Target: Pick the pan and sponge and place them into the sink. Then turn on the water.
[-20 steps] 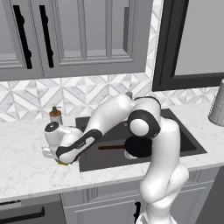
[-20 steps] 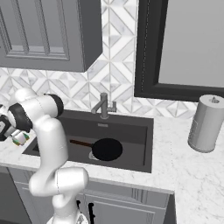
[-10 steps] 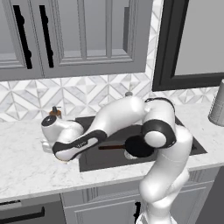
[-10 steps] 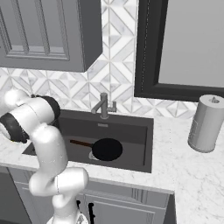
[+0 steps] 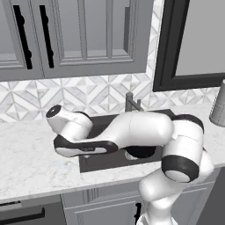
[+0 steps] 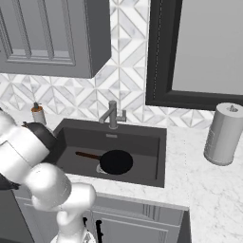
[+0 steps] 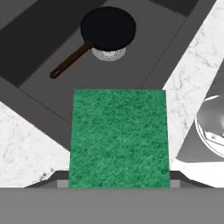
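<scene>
In the hand view my gripper (image 7: 119, 181) is shut on the green sponge (image 7: 119, 138), which hangs over the rim where the marble counter meets the sink (image 7: 39, 30). My fingertips show on either side of the sponge. The black pan (image 7: 108, 28) lies on the basin floor over the drain, its brown handle pointing to the left. The pan (image 6: 116, 162) also shows in the sink (image 6: 142, 147) in the right base view. My arm partly covers the pan (image 5: 140, 152) in the left base view. No water is in view at the faucet (image 6: 112, 114).
A soap dispenser (image 6: 38, 114) stands on the counter left of the basin. A paper towel roll (image 6: 223, 134) stands at the far right. The faucet (image 5: 130, 102) rises behind the sink, under the wall cabinets.
The jaws closed on the sponge at the counter left of the sink. The hand has since risen with it and swung toward the basin edge. The pan has not moved.
</scene>
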Tool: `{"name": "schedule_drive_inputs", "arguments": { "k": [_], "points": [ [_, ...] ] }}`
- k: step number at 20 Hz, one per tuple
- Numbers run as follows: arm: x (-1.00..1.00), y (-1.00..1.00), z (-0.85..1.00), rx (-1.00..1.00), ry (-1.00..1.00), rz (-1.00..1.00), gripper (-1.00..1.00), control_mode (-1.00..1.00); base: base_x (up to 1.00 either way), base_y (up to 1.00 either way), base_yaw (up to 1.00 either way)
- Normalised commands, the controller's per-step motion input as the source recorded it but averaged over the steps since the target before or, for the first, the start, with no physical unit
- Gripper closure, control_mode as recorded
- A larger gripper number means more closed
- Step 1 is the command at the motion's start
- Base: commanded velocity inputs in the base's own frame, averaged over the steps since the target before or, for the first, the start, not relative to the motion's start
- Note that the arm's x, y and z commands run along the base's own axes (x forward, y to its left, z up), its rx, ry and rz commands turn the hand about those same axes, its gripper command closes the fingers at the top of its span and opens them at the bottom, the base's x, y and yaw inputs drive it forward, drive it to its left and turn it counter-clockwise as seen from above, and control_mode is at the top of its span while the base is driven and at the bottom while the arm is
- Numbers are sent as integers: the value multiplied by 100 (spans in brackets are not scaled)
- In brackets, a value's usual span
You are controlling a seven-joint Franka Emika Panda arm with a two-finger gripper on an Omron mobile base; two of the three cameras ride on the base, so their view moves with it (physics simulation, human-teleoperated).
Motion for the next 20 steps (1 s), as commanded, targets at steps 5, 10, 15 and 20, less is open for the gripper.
{"name": "schedule_drive_inputs", "arguments": {
  "k": [5, 10, 15, 20],
  "points": [
    [-29, -98, 8, -2, -35, -30, 100, -100, 0, 0, 0],
    [-6, -100, 4, 6, -31, -20, 100, -100, 0, 0, 0],
    [0, -100, 20, 24, -7, -12, 100, -100, 0, 0, 0],
    [0, -100, 19, 36, 0, -3, 100, -100, 0, 0, 0]
  ]
}}
